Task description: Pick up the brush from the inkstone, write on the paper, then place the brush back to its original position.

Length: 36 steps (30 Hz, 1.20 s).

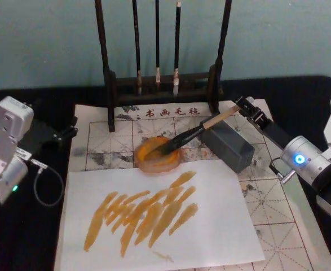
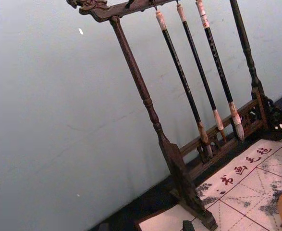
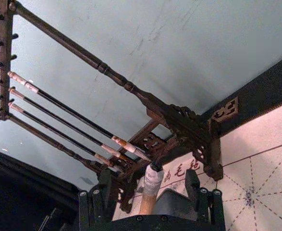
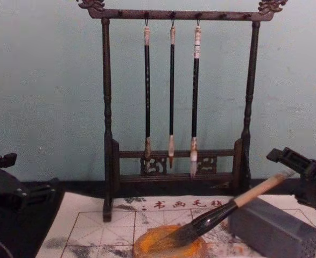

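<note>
Black table [image 1: 41,243], teal wall behind. The brush [image 1: 194,132] lies tilted, its bristles in the orange inkstone [image 1: 151,165] and its handle propped on a grey block [image 1: 233,148]. Both sit on the paper [image 1: 278,197]. A white sheet [image 1: 221,226] streaked orange covers the paper's near part. Right gripper [image 3: 148,179] straddles the brush's white-wrapped end, fingers [image 3: 100,192] spread, a gap either side. Left gripper [image 1: 64,134] parked by the paper's left edge.
</note>
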Tool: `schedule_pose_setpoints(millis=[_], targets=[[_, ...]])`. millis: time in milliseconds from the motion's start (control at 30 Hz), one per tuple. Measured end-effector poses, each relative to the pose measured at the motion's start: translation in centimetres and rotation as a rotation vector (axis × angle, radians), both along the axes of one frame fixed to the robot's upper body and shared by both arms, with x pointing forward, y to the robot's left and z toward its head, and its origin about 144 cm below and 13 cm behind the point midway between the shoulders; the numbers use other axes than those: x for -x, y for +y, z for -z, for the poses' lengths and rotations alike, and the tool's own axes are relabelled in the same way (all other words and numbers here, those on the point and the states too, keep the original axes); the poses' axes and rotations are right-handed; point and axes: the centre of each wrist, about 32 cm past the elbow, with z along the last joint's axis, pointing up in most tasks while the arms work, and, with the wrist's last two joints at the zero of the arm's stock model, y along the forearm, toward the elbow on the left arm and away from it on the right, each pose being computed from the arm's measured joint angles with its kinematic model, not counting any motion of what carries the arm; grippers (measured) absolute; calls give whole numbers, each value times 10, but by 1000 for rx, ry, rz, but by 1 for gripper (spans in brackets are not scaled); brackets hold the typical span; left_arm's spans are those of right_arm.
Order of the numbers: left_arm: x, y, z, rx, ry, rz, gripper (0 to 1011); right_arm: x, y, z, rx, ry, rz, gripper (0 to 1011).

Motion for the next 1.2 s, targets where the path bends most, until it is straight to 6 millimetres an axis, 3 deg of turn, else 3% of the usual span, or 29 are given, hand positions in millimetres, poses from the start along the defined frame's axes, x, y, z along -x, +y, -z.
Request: schedule_pose_setpoints(millis=[1200], targets=[[0,0,0,0,0,0,1001,-2,0,1,-14,-4,-2,1000]])
